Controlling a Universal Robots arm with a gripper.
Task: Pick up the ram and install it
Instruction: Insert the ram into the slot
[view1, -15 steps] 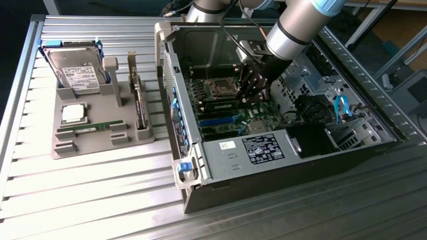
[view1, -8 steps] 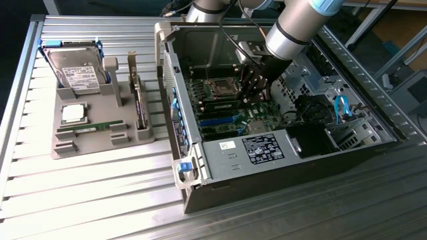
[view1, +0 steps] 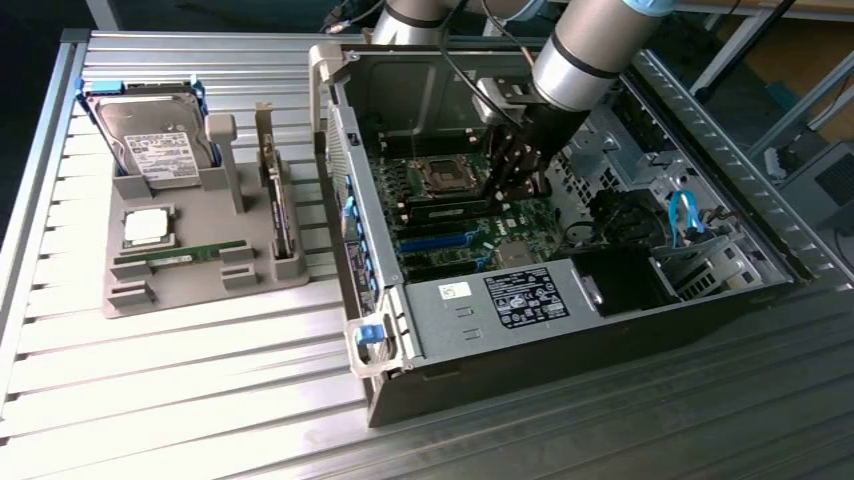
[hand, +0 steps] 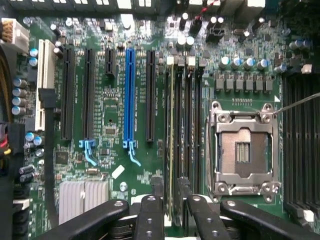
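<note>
Half inside the case (view1: 561, 370), at the exterior view's upper right, reaches down with the pincer (view1: 518, 185) low over the motherboard (view1: 461, 235). Holds the pincer open, one finger (hand: 157, 189) on each side of the ram (hand: 171, 140), with a gap showing on both sides and nothing gripped. Finds the ram standing on edge in a dark slot near the bare socket (hand: 243, 150), with the fingertips straddling one end. Cannot tell whether clipped in fully. Well apart, at the exterior view's left, on the table (view1: 174, 390): tray (view1: 200, 290) with drive (view1: 154, 150), processor (view1: 147, 227) and another green stick (view1: 180, 257) standing on edge.
</note>
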